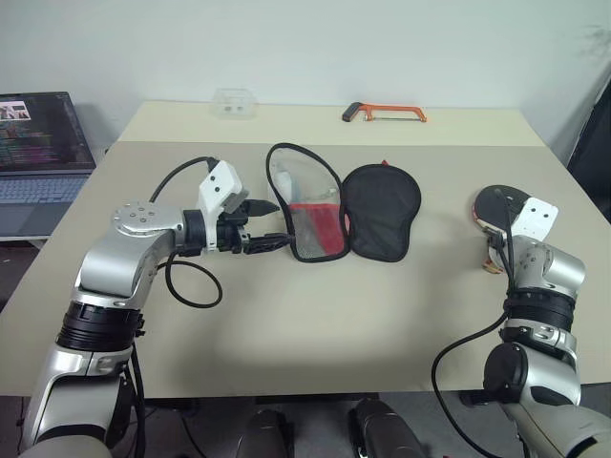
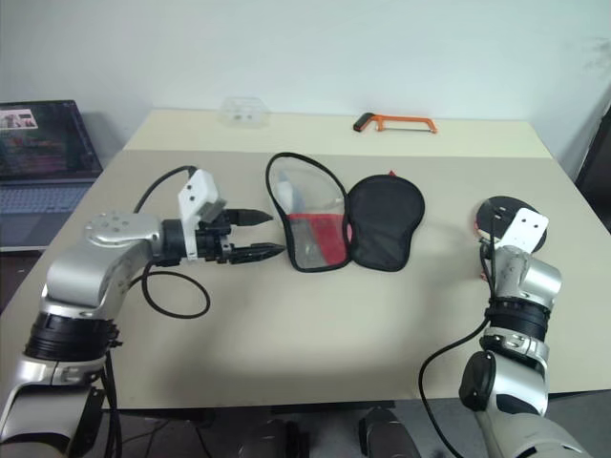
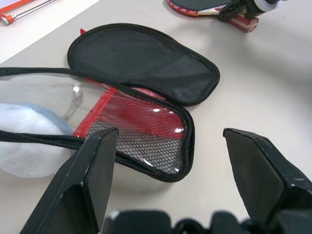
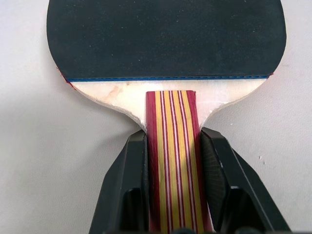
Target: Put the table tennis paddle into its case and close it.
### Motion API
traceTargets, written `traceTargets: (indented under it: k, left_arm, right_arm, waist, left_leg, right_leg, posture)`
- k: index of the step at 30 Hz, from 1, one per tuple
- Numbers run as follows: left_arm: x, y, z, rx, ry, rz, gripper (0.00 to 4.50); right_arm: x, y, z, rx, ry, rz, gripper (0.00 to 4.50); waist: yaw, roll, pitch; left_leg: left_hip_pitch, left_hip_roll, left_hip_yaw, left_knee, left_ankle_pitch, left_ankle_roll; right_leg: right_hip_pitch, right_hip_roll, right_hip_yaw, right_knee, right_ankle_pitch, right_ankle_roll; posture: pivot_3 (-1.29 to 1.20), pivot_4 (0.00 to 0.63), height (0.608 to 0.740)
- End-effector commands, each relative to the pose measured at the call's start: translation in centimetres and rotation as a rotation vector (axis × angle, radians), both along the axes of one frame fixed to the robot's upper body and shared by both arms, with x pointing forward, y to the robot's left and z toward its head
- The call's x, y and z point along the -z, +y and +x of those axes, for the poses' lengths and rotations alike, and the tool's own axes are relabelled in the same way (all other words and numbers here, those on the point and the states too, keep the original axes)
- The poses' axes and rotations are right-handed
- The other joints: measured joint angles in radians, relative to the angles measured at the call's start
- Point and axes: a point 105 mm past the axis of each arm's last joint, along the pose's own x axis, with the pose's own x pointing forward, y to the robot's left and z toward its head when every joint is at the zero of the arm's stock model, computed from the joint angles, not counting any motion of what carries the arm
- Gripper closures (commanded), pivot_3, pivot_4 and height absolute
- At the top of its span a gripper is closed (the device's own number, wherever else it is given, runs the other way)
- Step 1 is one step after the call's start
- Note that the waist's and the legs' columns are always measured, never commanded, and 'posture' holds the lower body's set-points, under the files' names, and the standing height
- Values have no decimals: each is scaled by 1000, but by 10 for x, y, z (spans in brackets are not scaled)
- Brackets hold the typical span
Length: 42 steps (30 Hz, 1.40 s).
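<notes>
Right claw (image 4: 171, 146): fingers pressed against both sides of the striped handle of the table tennis paddle (image 4: 165, 41), which lies flat on the surface (image 1: 286, 315) at the robot's right; long axis runs straight ahead from the claw, blade farthest. Left claw (image 1: 270, 222): spread wide, holding nothing, just beside the case (image 1: 329, 205). Case: unzipped, splayed open mid-surface, well apart from the paddle, toward the left.
</notes>
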Motion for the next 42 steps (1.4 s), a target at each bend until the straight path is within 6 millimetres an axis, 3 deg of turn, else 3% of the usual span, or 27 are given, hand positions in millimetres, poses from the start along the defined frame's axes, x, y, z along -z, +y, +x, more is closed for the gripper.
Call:
traceTargets:
  k: [1,3,5,9,16,27,33,42]
  left_arm:
    - [-24,9,7,-34,-89,-1,745]
    - [-25,11,9,-43,-94,-1,745]
    - [-25,11,9,-44,-95,-1,745]
    - [-22,9,8,-32,-87,-1,745]
    - [-20,7,8,-30,-82,0,745]
    - [-18,9,4,-37,-73,2,745]
    - [-17,10,4,-45,-69,7,745]
    - [-17,9,2,-50,-77,20,745]
  right_arm:
    - [-76,31,16,-93,-204,-73,3418]
    - [-99,53,18,-138,-263,-69,3418]
    - [-105,59,18,-147,-277,-62,3418]
    - [-131,140,26,-331,-354,-3,3418]
    - [-109,190,30,-439,-314,44,3418]
    - [-78,211,26,-527,-243,70,3418]
    - [-61,201,30,-555,-203,28,3418]
    - [-48,207,27,-561,-164,28,3418]
  waist:
    - [-4,2,1]
    - [-11,4,2]
    - [-13,4,2]
    - [-9,4,2]
    - [4,4,2]
    - [-1,4,2]
    - [-5,4,2]
    - [-5,4,2]
  left_leg:
    - [-1,0,1,0,0,0]
    - [-2,0,3,0,0,-1]
    - [-5,0,3,0,2,-3]
    - [-6,2,2,-1,2,-4]
    - [-10,2,0,0,1,-2]
    - [-15,1,-3,0,2,-3]
    - [-15,1,-3,1,1,-2]
    - [-15,1,-3,1,2,-3]
  right_leg:
    - [-1,0,0,0,0,0]
    - [-6,1,2,2,0,0]
    - [-11,2,3,6,0,0]
    - [-11,2,1,5,-2,-3]
    - [-12,1,-1,6,-2,-3]
    - [-15,0,-4,3,-2,-3]
    - [-15,1,-4,4,-2,-3]
    - [-15,1,-4,4,-2,-3]
  posture:
    - [0,150,740]
    - [0,150,740]
    - [0,150,740]
    - [0,150,740]
    - [0,150,740]
    - [0,150,740]
    - [0,150,740]
    - [0,150,740]
